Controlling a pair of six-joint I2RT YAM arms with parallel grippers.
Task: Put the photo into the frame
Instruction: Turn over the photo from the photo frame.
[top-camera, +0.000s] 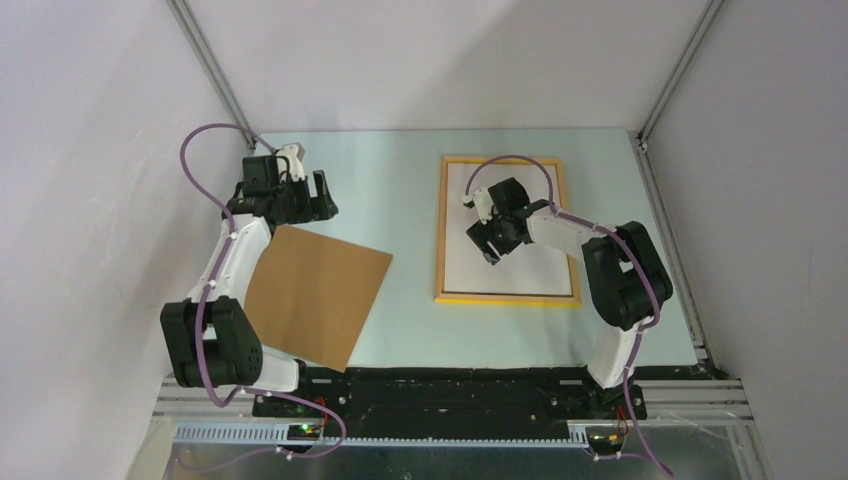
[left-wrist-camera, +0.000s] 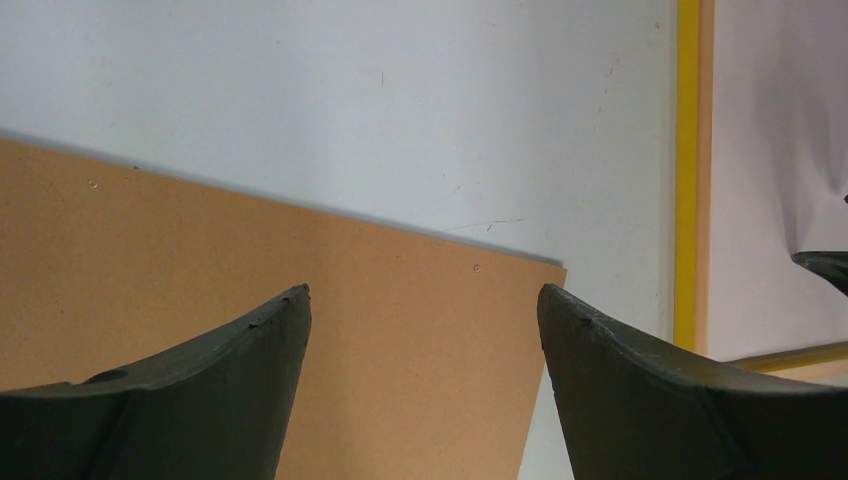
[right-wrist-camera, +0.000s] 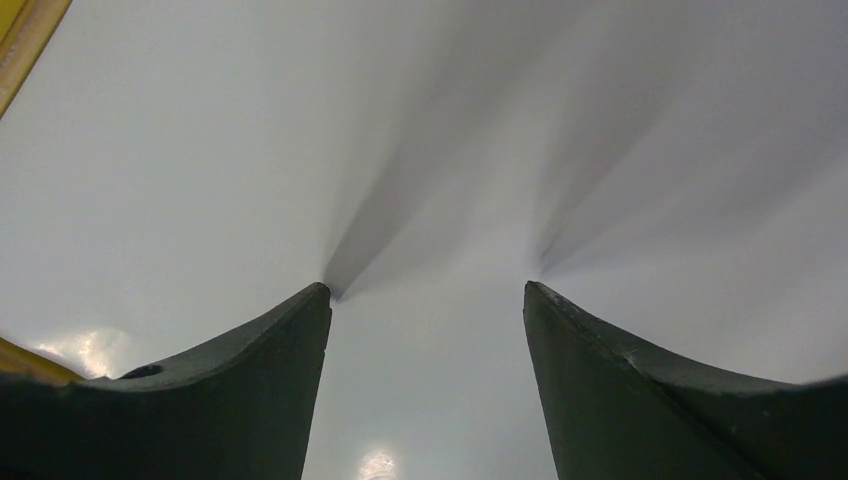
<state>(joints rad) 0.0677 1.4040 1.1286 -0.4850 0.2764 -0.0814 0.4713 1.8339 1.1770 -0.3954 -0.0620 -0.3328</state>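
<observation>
The frame (top-camera: 440, 230) lies flat at the right of the table, its thin yellow-orange edge (left-wrist-camera: 686, 170) (right-wrist-camera: 25, 30) showing in all three views. A white sheet (top-camera: 480, 275) (right-wrist-camera: 420, 120) fills it, with a thin dark strip along its near edge. The photo's printed face does not show. My right gripper (top-camera: 483, 245) (right-wrist-camera: 427, 287) points down onto this sheet, open, its fingertips meeting their own shadows on the surface and nothing between them. My left gripper (top-camera: 325, 197) (left-wrist-camera: 423, 292) hovers open and empty over the far corner of the brown backing board (top-camera: 315, 290) (left-wrist-camera: 200, 260).
The backing board lies skewed on the pale table (top-camera: 400, 180), left of the frame, its near corner close to the arm bases. Grey walls and metal posts close in the table at the back and sides. A strip of bare table separates board and frame.
</observation>
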